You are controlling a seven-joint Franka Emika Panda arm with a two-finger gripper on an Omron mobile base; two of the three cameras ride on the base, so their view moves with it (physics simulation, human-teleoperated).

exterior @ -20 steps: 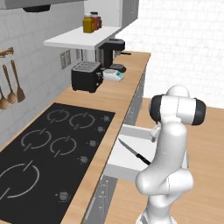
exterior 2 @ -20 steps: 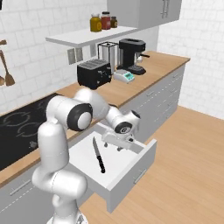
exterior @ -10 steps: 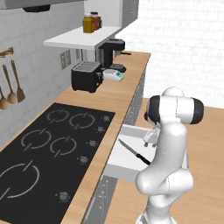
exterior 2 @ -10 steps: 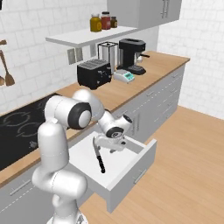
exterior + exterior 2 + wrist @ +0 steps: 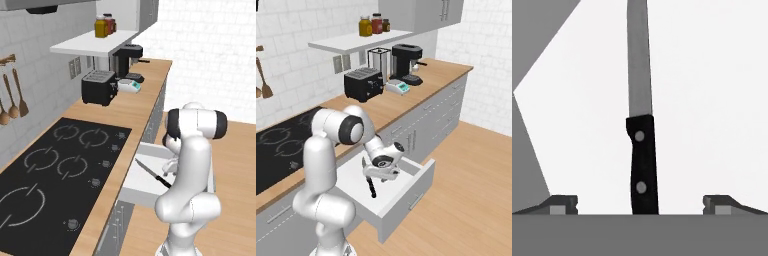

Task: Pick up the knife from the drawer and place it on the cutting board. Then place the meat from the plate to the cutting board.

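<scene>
Knife (image 5: 641,125) in the open drawer (image 5: 406,192) — gripper (image 5: 641,204) low over it.
The knife lies flat on the white drawer floor, black handle between the fingertips (image 5: 562,204) — spread wide apart, touching nothing.

Lying flat on the white floor of the pulled-out drawer (image 5: 145,186): the knife (image 5: 152,174), blade toward the tabletop (image 5: 125,107), black handle toward the drawer front. Sitting on the wooden tabletop: black cooktop (image 5: 52,175), black toaster (image 5: 99,88), coffee machine (image 5: 126,60), small white scale (image 5: 129,86). Standing on the white shelf (image 5: 92,43): jars (image 5: 104,25).
</scene>
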